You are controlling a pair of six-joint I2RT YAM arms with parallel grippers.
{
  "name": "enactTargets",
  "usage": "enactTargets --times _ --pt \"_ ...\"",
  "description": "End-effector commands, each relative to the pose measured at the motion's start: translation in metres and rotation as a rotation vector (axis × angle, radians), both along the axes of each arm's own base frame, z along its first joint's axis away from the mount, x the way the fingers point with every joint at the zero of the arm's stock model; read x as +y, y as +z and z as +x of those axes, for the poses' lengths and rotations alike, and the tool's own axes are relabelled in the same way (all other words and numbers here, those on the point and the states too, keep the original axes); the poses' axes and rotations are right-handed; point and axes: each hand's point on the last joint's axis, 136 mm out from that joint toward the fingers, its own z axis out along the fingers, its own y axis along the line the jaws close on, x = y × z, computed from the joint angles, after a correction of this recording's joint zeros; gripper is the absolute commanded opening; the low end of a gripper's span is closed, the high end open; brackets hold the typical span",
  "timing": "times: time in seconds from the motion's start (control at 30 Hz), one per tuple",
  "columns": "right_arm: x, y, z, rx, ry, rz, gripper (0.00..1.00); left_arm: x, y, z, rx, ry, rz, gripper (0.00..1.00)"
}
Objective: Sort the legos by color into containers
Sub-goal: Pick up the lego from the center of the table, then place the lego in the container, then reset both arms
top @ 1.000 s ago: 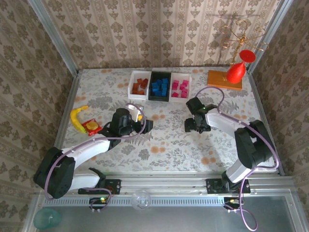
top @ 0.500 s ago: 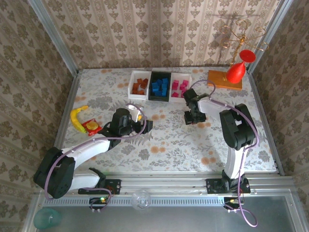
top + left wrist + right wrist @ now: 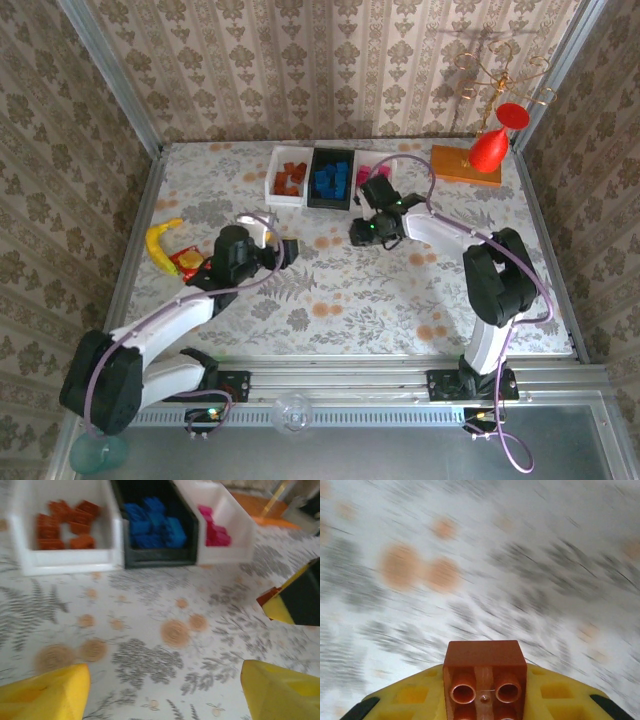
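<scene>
My right tool point(image 3: 364, 229) was clamped shut on one brown brick point(image 3: 485, 666), a glossy, hard plastic block with hollow tubes underneath. It was held above the desk near its far edge. My left tool point(image 3: 284, 250) stood wide and empty. Step judged: delivery. The next move calls for release over the left white bin point(image 3: 65, 562) at the far edge.

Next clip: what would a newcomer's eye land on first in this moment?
First, the three joined bins at the table's far edge, their bricks grouped orange-brown, blue and pink. Next, the right gripper just in front of them, shut on an orange-brown brick that looms large in its wrist view. A red bulb stands at the far right corner.
</scene>
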Motion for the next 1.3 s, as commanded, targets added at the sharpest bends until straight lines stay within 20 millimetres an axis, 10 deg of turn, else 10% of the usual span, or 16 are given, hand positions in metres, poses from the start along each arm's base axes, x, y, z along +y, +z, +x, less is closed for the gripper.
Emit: enactTargets --times 0.0,0.47,0.63,0.9,1.27 --pt "0.058 0.049 0.039 -0.141 0.003 0.247 0.31 0.027 0.007 0.005 -0.026 0.129 -0.05 0.8" --pt "0.135 0.059 0.193 -0.416 -0.143 0.289 0.4 0.041 0.018 0.002 -0.089 0.17 -0.052 0.81" --pt "0.151 0.066 0.217 -0.432 -0.124 0.288 0.49 0.039 0.02 0.001 -0.093 0.159 -0.052 0.81" --pt "0.127 0.129 0.183 -0.459 -0.05 0.222 0.67 0.042 0.023 -0.001 -0.114 0.163 -0.042 0.81" --pt "-0.072 0.142 0.054 -0.633 -0.272 -0.278 0.86 0.064 0.024 0.002 -0.191 0.237 0.087 0.84"
